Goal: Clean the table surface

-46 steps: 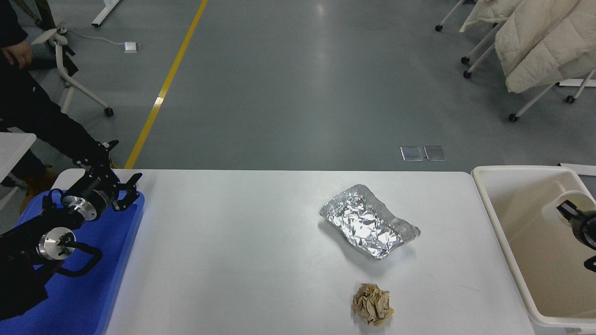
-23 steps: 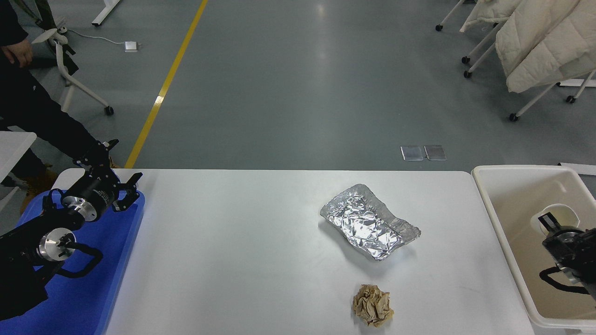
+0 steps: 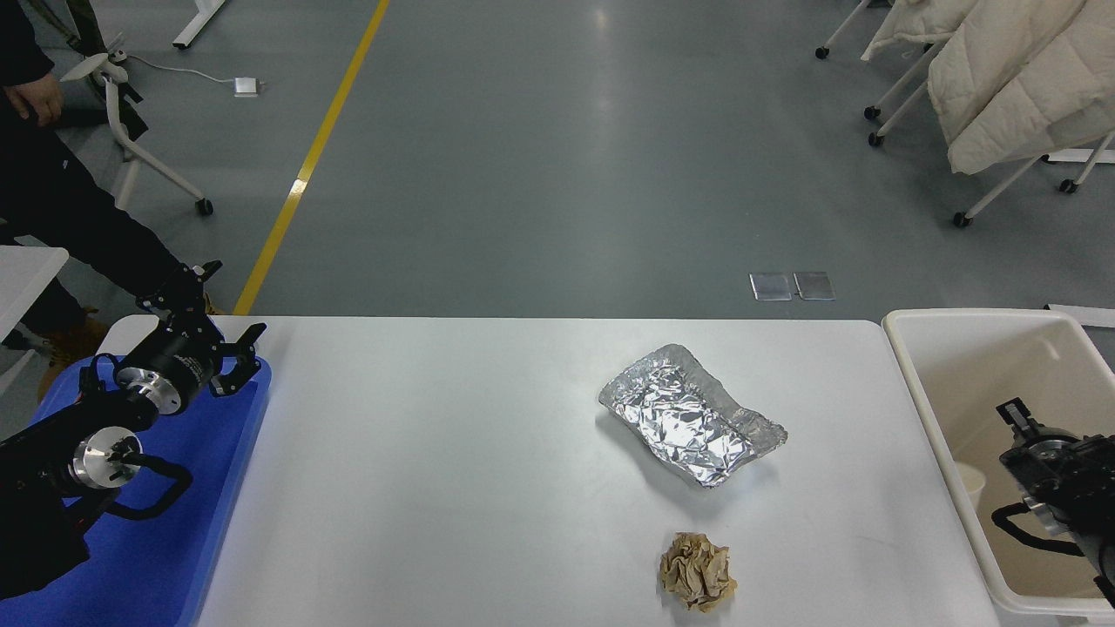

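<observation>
The white table surface (image 3: 435, 461) carries a crumpled silver foil tray (image 3: 692, 424) right of centre and a crumpled brown paper ball (image 3: 697, 570) near the front edge. My right gripper (image 3: 1021, 420) hangs over the cream bin (image 3: 915, 383) at the right, open and empty. A white paper cup (image 3: 969, 482) lies inside the bin, below and left of the gripper. My left gripper (image 3: 219, 324) is parked open over the blue tray (image 3: 174, 557) at the lower left.
A person in dark clothes stands at the far left beside a white chair (image 3: 122, 113). Racks with cream quilted covers (image 3: 1010, 78) stand on the floor at the back right. Another white table's corner (image 3: 26, 270) shows at the left edge.
My right gripper moved down and to the left over the bin and let go of the white cup, which dropped into the bin. The left arm has not moved.
</observation>
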Tool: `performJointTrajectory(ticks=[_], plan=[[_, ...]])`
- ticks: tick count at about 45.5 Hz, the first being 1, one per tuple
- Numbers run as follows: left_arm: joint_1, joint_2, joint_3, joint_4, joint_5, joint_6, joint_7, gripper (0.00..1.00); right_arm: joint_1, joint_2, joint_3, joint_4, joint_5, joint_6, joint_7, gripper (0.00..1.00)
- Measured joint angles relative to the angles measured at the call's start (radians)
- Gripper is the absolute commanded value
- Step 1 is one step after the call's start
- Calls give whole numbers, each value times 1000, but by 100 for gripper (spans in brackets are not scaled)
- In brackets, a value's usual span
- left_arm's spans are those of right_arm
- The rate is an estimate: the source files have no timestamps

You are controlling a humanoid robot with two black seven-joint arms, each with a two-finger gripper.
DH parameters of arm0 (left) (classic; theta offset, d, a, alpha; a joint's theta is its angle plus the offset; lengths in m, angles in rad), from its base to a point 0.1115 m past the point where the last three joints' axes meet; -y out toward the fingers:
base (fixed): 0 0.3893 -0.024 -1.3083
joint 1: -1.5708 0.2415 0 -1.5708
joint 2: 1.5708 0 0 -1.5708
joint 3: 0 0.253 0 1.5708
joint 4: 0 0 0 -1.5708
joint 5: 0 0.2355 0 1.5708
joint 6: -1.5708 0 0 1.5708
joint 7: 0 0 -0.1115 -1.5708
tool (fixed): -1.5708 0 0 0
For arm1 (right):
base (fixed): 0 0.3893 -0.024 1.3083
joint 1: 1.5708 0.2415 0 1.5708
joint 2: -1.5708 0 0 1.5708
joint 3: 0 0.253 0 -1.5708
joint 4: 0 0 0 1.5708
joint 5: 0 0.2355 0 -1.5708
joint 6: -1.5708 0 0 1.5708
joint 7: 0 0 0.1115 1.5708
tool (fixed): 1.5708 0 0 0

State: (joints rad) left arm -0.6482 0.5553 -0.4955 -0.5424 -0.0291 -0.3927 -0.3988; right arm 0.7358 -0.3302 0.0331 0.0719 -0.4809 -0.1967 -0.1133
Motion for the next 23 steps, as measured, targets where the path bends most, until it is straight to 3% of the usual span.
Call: performJointTrajectory(ticks=[13,23], plan=[[0,0,0,-1,0,0,0,100,21,-108,0,63,3,2,1,100],[0,0,0,0,0,0,0,100,51,-281,13,268,3,2,1,100]])
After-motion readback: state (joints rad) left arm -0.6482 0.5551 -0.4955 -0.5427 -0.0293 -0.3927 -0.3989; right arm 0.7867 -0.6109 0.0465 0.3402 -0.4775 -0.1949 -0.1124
